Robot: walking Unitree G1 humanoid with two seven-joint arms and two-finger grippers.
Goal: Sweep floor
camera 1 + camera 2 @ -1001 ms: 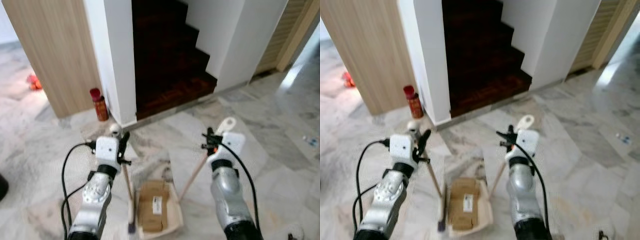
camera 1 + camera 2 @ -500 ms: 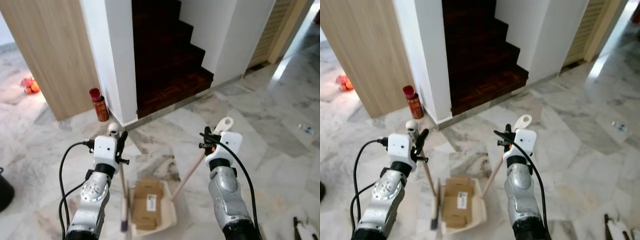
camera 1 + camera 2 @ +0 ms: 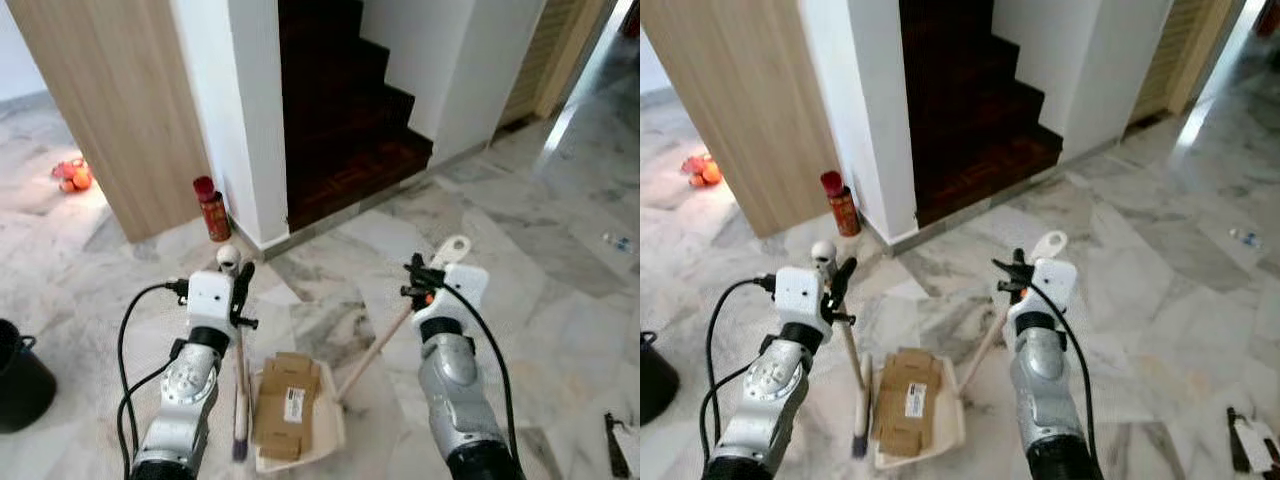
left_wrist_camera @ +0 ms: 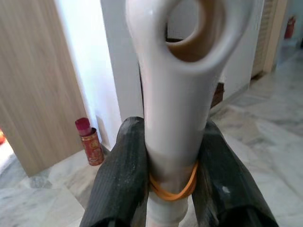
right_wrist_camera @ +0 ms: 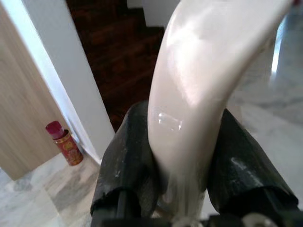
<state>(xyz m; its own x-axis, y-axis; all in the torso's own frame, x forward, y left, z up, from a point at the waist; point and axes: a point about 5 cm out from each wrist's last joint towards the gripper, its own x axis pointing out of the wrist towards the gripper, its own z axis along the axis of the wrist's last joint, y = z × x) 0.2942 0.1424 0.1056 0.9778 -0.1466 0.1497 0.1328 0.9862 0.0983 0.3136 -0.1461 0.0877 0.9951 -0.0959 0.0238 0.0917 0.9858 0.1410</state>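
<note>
shifted slightly back from the stairs [image 3: 340, 110], left gripper [image 3: 240, 285] clamping broom [image 3: 240, 400], right gripper [image 3: 415, 280] clamping dustpan [image 3: 335, 425] (cardboard [image 3: 285, 405] already aboard); disposal seemingly next.

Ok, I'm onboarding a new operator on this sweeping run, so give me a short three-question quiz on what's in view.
1. True or false: the left gripper is shut on the broom handle.
2. What lies in the dustpan? A) flattened cardboard B) a bottle C) a cloth
3. What stands on the floor by the white wall corner, left of the stairs?

Key:
1. True
2. A, the cardboard
3. The red can
</note>
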